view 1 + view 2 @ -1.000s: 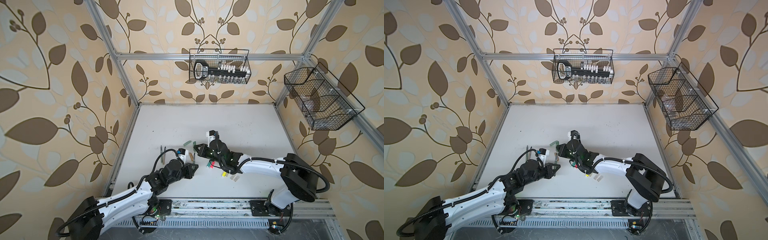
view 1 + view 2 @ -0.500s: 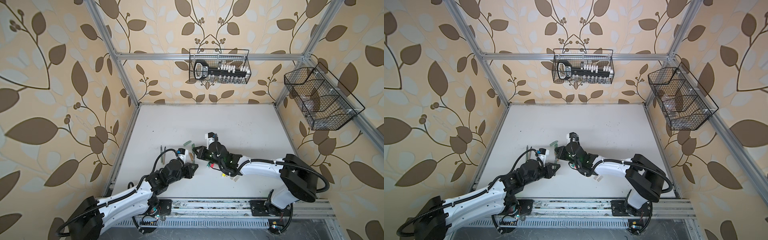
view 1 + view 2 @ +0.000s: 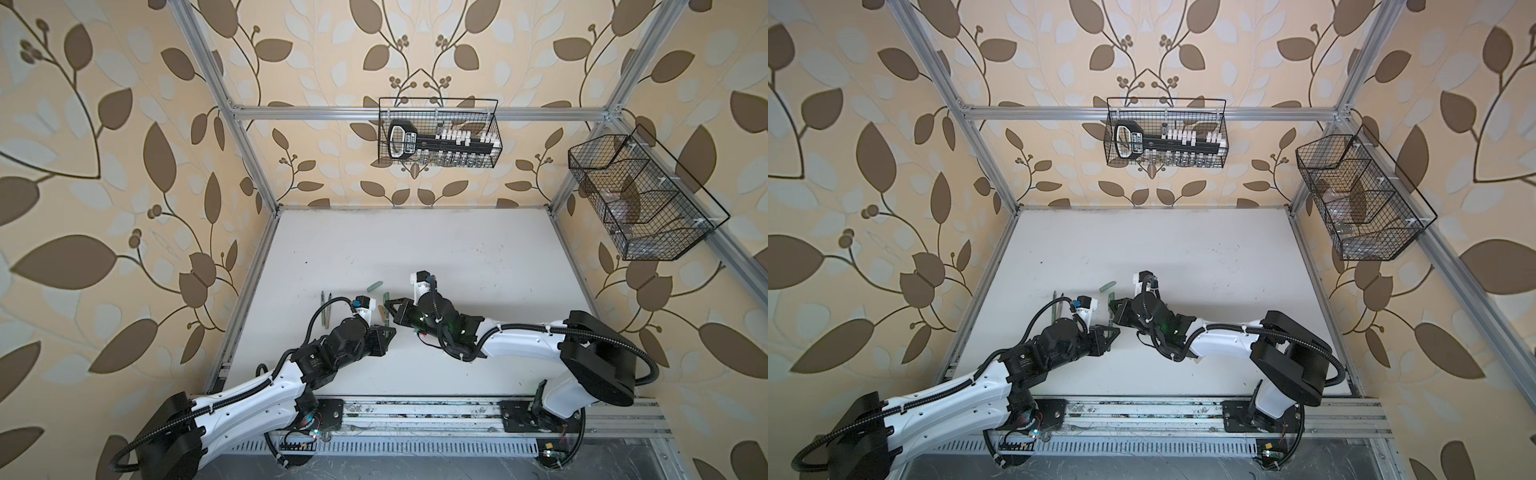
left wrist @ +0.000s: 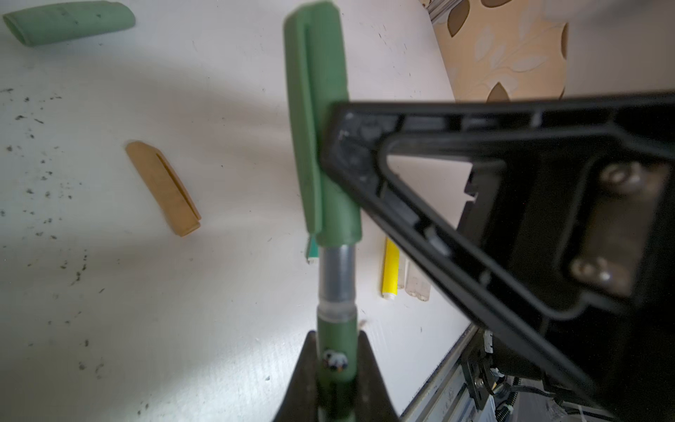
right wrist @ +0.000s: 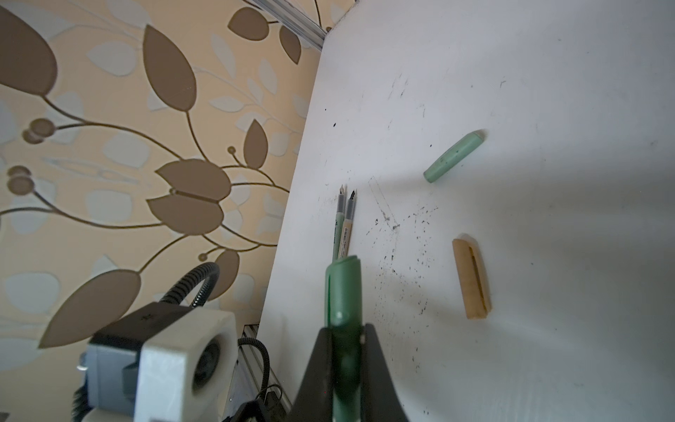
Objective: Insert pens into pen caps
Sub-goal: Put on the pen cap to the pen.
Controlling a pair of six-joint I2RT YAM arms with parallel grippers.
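Note:
My left gripper [image 4: 336, 365] is shut on the dark green pen [image 4: 336, 339], whose grey front section enters the dark green pen cap [image 4: 321, 146]. My right gripper [image 5: 345, 350] is shut on that cap [image 5: 343, 292]; one of its black fingers [image 4: 365, 153] presses the cap's side. In both top views the two grippers [image 3: 388, 332] [image 3: 388, 309] meet tip to tip near the table's front left. A sage cap [image 5: 453, 157] and a tan cap [image 5: 471, 277] lie loose. A grey-green pen [image 5: 338, 234] and a tan pen [image 5: 347, 234] lie side by side.
A yellow marker [image 4: 390, 270], clear caps [image 4: 416, 285] and a green marker end [image 4: 312, 252] lie under the right arm. Wire baskets hang on the back wall [image 3: 438, 137] and the right wall [image 3: 640, 199]. The left table edge [image 3: 249, 291] runs close to the pens.
The right arm has moved left and toward the left gripper, bringing the cap onto the pen's tip and covering the markers. The left arm has held still.

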